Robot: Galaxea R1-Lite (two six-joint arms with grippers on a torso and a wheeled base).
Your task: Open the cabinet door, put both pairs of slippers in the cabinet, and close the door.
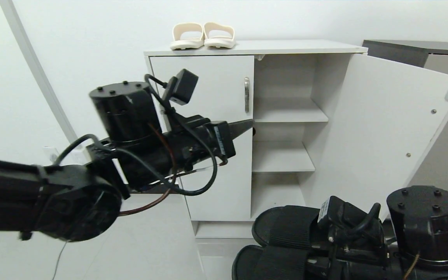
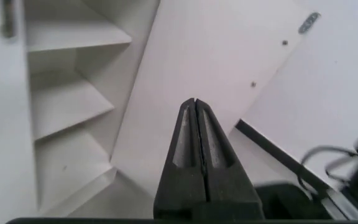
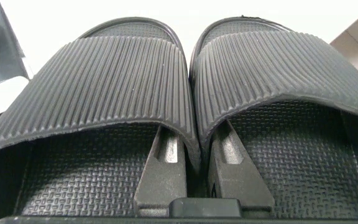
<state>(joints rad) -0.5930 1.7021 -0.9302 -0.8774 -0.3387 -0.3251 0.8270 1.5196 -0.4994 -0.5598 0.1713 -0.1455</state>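
Observation:
A white cabinet [image 1: 255,47] stands ahead with its right door [image 1: 379,128] swung open and its left door [image 1: 208,89] closed. A cream pair of slippers [image 1: 202,35] sits on top of it. My left gripper [image 1: 249,125] is shut and holds nothing; it hovers in front of the left door's edge, just below the metal handle [image 1: 246,94]. In the left wrist view the left gripper [image 2: 195,109] points toward the open door [image 2: 216,62]. Low at the right, my right gripper [image 3: 194,149] is shut on the black pair of slippers [image 1: 282,229] [image 3: 185,81], one finger inside each, pinching their inner walls together.
The open half of the cabinet shows two bare shelves [image 1: 286,112] [image 1: 282,159] and a bottom compartment [image 1: 276,200]. A grey cabinet [image 1: 422,48] stands just behind the open door on the right. A white wall lies to the left.

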